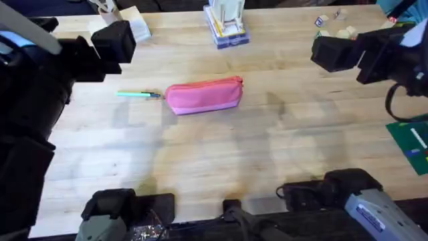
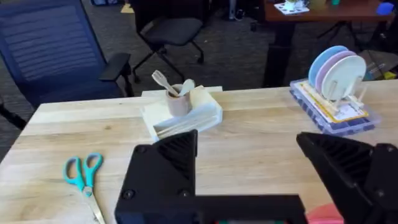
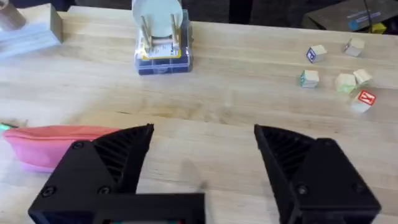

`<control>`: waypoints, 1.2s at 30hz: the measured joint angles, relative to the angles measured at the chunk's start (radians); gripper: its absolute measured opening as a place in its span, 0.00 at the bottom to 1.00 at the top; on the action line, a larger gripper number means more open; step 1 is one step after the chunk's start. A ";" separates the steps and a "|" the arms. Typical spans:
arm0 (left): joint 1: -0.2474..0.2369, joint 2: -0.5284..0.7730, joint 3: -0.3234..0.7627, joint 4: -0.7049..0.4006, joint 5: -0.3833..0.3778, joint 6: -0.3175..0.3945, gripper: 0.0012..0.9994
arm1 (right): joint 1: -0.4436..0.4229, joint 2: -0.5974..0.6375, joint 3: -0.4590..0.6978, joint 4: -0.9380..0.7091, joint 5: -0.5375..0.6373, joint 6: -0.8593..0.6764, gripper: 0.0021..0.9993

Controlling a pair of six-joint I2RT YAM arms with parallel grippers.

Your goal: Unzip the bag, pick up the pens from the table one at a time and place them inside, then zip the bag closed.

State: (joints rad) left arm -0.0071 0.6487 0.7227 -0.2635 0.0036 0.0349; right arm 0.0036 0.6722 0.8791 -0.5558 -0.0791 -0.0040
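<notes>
Currently we're seeing the long soft pink fabric pouch [image 1: 203, 96] lying flat on the large light wooden plank tabletop [image 1: 221, 161], a bit left of centre in the overhead frame, zipper edge running along its top and looking closed. One thin mint-green pen with a dark tip [image 1: 139, 94] is lying just beside the pouch's left end, pointing at it; we can't tell if they're touching.

Our left gripper [image 2: 245, 155] is hanging at the upper left of the overhead frame, above the pen and pouch, well apart from both. In its wrist view the black fingers [image 2: 168, 165] are standing wide apart, nothing between them. A sliver of pink is showing at the lower right corner of that view.

Our right gripper [image 3: 202, 155] is sitting at the upper right of the overhead frame, well away from the pouch. Its jaws are also spread wide, gripping nothing. Its wrist view is showing the pouch at the left edge, partly behind one finger.

Other stuff: teal-handled scissors [image 2: 84, 176] are lying at the lower left of the left wrist view. A plate rack on a blue base [image 1: 225, 23] is standing at top centre of the overhead frame. Small lettered cubes [image 3: 339, 70] are scattered at the upper right of the right wrist view.
</notes>
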 joint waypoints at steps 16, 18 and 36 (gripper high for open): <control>0.000 0.093 0.000 -0.218 0.301 0.284 0.99 | 0.000 0.002 0.001 -0.001 -0.019 0.000 1.00; 0.000 0.173 0.000 -0.234 0.372 0.369 0.99 | 0.000 0.002 0.001 -0.001 -0.019 0.000 1.00; 0.000 0.388 0.000 -0.230 0.501 0.693 0.99 | 0.000 0.002 0.001 -0.001 -0.019 -0.030 1.00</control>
State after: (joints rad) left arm -0.0069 1.0369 0.7227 -0.4934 0.5043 0.7281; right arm 0.0036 0.6743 0.8803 -0.5568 -0.0978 -0.0345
